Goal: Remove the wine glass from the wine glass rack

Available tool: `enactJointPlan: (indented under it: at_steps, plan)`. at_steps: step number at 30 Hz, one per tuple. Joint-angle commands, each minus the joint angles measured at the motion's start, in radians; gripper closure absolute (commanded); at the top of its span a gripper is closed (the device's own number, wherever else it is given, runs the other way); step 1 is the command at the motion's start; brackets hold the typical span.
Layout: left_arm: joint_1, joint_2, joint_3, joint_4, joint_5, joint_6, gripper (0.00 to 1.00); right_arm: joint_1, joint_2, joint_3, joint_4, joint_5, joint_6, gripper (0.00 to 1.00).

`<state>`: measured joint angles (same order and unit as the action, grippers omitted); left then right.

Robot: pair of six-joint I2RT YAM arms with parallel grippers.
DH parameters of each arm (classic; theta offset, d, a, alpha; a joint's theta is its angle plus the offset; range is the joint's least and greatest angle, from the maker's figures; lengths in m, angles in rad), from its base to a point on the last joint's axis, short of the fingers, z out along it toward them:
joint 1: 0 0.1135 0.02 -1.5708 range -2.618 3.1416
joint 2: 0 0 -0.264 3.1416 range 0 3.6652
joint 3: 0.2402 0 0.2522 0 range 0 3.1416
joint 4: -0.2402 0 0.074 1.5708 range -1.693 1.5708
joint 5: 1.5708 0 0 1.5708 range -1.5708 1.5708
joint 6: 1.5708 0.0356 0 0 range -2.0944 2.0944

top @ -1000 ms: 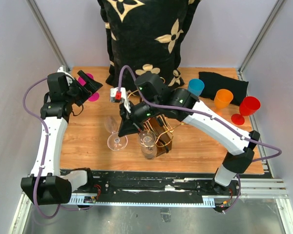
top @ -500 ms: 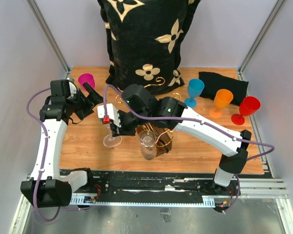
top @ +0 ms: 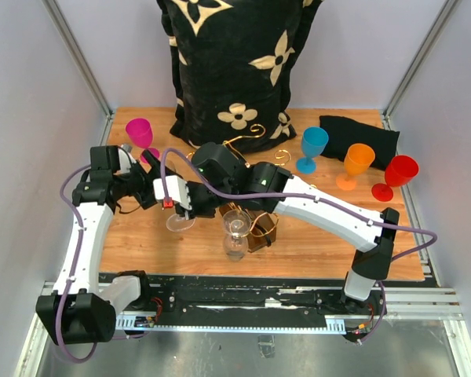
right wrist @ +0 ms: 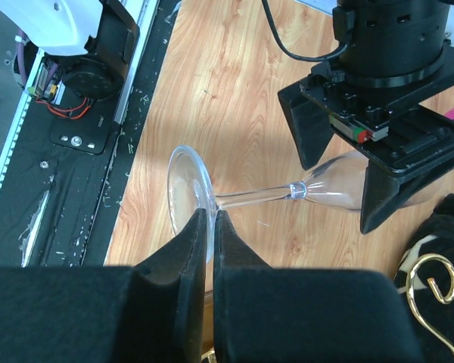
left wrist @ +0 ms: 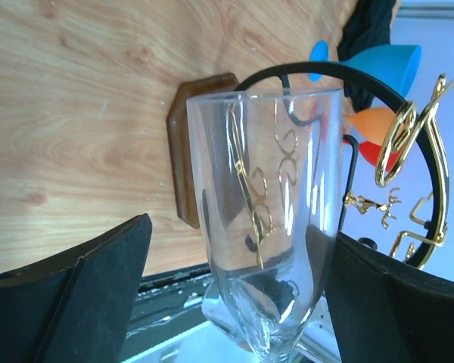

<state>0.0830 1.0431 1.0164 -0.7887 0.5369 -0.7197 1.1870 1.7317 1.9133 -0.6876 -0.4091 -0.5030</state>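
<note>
Clear of the rack, at its 9 o'clock, the wine glass lies level, its foot pinched in the right claw and its bowl straddled by the wide-spread left claw; light, slick and brittle, it looks safest gripped at the stem.

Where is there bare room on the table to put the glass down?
Widest: front right, between the rack and the right edge of the table, nearer than the red glass; the right arm crosses above it. Smaller: front left, between the left arm and the standing glass. Crowded: the middle, where the right hand holds the wine glass.
</note>
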Motion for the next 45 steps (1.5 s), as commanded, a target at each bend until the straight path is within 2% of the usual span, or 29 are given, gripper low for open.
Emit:
enactJointPlan:
  at_steps: [1, 11, 15, 19, 30, 33, 35, 38, 39, 41, 44, 45]
  plan:
    - [0.001, -0.038, -0.043, 0.095, 0.150, -0.077, 0.07, 0.021, -0.010, -0.022, 0.080, 0.011, -0.067, 0.99]
    - [0.005, -0.025, -0.080, 0.216, 0.233, -0.149, 0.29, 0.036, -0.073, -0.107, 0.082, 0.000, -0.109, 0.99]
    - [0.038, -0.007, -0.072, 0.203, 0.263, -0.120, 0.30, 0.036, -0.096, -0.137, 0.077, 0.003, -0.125, 0.99]
    - [0.062, 0.005, -0.083, 0.209, 0.309, -0.101, 0.37, 0.036, -0.116, -0.158, 0.074, 0.014, -0.143, 0.99]
    - [0.085, 0.024, -0.108, 0.233, 0.411, -0.069, 0.40, 0.036, -0.151, -0.202, 0.045, 0.021, -0.211, 0.99]
    - [0.092, 0.029, -0.104, 0.234, 0.424, -0.046, 0.52, 0.036, -0.151, -0.206, 0.045, 0.034, -0.214, 0.99]
    - [0.101, 0.032, -0.095, 0.233, 0.423, -0.026, 0.56, 0.036, -0.150, -0.211, 0.048, 0.051, -0.208, 0.98]
    - [0.111, 0.037, -0.044, 0.174, 0.371, 0.066, 0.59, 0.036, -0.142, -0.211, 0.063, 0.069, -0.180, 0.70]
    - [0.113, 0.038, -0.015, 0.147, 0.332, 0.102, 0.61, 0.036, -0.142, -0.208, 0.067, 0.074, -0.172, 0.53]
    - [0.113, 0.032, 0.018, 0.119, 0.271, 0.149, 0.63, 0.036, -0.143, -0.210, 0.084, 0.095, -0.147, 0.30]
    - [0.114, 0.020, 0.043, 0.102, 0.177, 0.187, 0.64, 0.036, -0.153, -0.212, 0.107, 0.122, -0.128, 0.03]
    - [0.114, 0.019, 0.049, 0.101, 0.144, 0.198, 0.66, 0.036, -0.161, -0.215, 0.114, 0.125, -0.123, 0.01]
